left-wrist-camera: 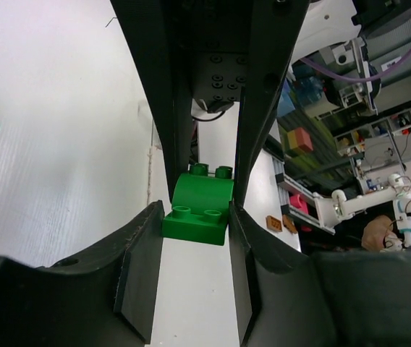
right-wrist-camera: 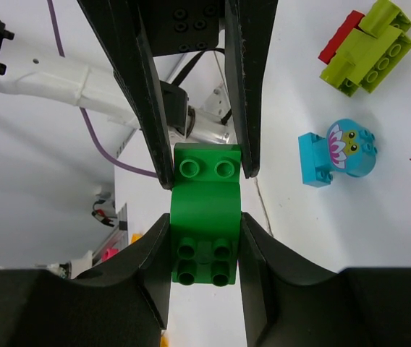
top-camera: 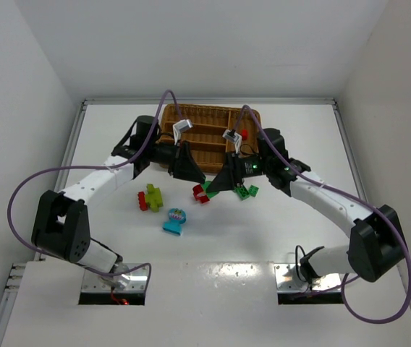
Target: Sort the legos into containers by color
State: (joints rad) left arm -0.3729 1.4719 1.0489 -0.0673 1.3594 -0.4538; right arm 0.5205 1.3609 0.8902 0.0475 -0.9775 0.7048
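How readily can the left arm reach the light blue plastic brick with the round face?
Probably not yet: the left gripper grips a green arched plastic brick, though the blue brick lies unobstructed nearby.

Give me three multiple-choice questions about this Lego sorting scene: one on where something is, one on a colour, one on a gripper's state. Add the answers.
1. Where is the blue face brick?
A. in the wicker tray
B. on the white table
C. stacked on a lime brick

2. What colour is the arch brick in the right wrist view?
A. green
B. red
C. light blue

3. The right gripper is:
A. wide open
B. shut on nothing
C. shut on the arch brick

Answers: 1 B, it lies on bare table outside the wicker tray. 2 A, it is plain green. 3 C, its fingers press both sides of the brick.
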